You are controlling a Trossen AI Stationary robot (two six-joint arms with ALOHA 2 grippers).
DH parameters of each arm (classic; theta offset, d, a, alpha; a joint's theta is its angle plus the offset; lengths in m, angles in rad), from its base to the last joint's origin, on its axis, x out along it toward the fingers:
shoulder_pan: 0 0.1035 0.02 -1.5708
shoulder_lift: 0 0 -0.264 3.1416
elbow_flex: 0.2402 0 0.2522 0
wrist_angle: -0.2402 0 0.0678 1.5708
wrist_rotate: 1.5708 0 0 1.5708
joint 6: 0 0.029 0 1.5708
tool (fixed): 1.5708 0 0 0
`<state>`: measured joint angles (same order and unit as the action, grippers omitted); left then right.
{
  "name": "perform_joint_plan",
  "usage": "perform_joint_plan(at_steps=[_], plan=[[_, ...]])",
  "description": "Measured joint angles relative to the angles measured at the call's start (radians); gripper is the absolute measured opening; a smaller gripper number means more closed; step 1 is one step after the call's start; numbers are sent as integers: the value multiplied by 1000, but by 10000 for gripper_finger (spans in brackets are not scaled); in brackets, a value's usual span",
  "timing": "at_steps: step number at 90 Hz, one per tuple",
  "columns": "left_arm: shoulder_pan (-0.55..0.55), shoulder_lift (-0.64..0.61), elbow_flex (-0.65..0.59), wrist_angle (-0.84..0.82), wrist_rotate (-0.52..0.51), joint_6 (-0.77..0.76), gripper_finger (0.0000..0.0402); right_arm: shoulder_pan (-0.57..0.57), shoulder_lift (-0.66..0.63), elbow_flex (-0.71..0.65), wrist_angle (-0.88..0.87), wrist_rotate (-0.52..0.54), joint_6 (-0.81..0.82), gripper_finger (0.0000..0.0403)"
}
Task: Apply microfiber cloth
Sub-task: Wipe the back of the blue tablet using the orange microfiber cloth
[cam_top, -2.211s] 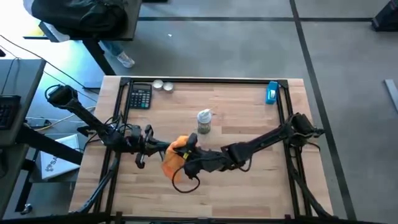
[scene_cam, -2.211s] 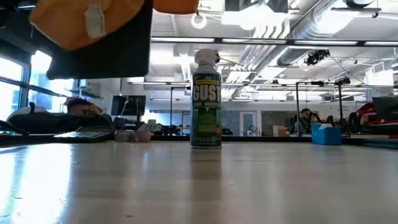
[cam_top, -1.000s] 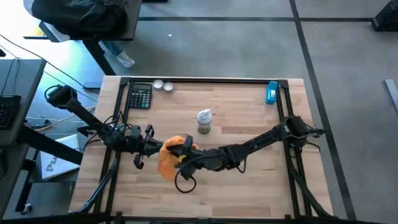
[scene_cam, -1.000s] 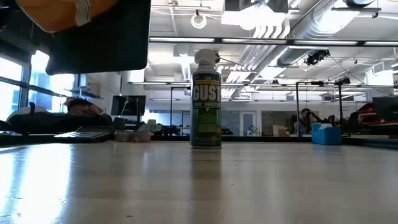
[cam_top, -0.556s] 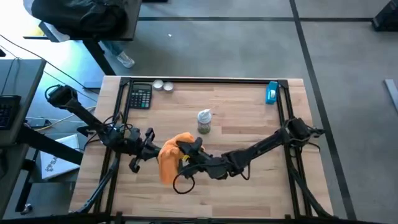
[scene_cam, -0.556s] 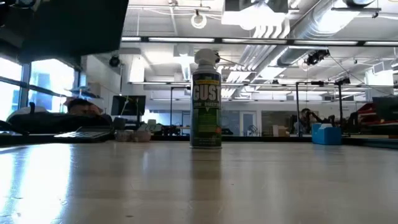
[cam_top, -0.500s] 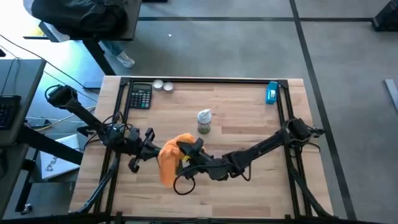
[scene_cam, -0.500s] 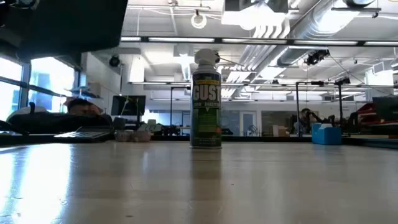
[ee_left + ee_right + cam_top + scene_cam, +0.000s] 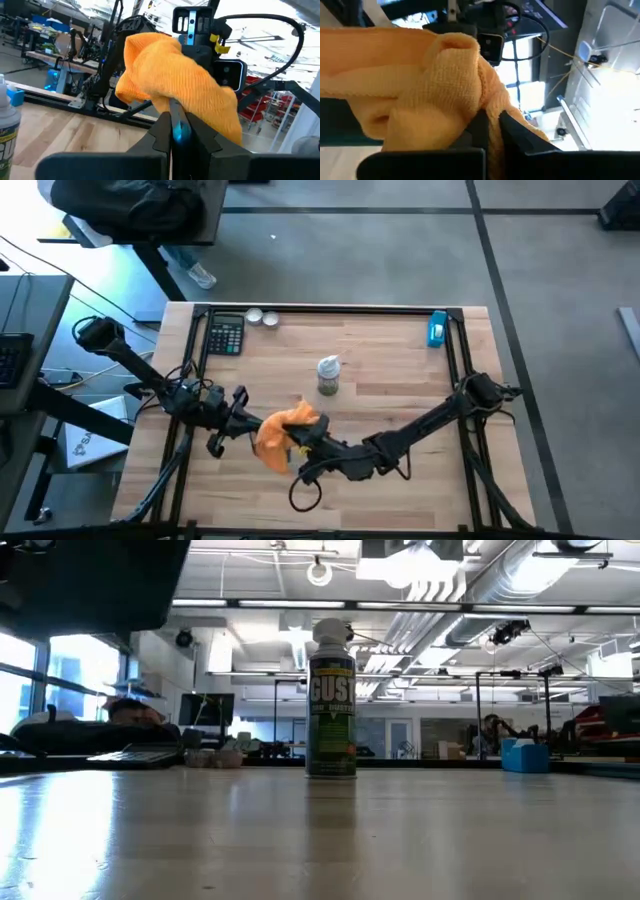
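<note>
This is a big robot lab: bare pipes (image 9: 470, 585) run under the ceiling, and more work tables (image 9: 600, 768) and metal frames (image 9: 520, 705) fill the room behind.

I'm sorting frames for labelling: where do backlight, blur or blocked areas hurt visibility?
Low view: the spray can is sharp, the dark shape at the upper left only a silhouette. Right wrist view: bright windows wash out the background, and the microfiber cloth covers the left and middle of the frame. Left wrist view: the cloth hides most of the right gripper. High view: evenly lit.
</note>
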<state>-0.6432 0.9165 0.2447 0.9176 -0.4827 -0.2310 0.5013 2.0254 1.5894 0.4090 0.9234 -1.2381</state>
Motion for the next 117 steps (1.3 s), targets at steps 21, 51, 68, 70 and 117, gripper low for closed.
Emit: perform_joint_plan(at_steps=[21,51,68,70,117], plan=[[1,0,0,-2,-9,0,13,-20,-2,0,-159,-113,218,0],[2,0,0,3,-58,1,13,-35,-2,1,-268,-118,344,0],[1,1,0,21,-130,32,12,-23,0,0,-208,-59,248,0],[1,2,0,22,-134,34,11,-22,0,0,-207,-60,250,0],[1,19,1,74,-159,31,9,-25,2,-1,-210,-86,342,0]])
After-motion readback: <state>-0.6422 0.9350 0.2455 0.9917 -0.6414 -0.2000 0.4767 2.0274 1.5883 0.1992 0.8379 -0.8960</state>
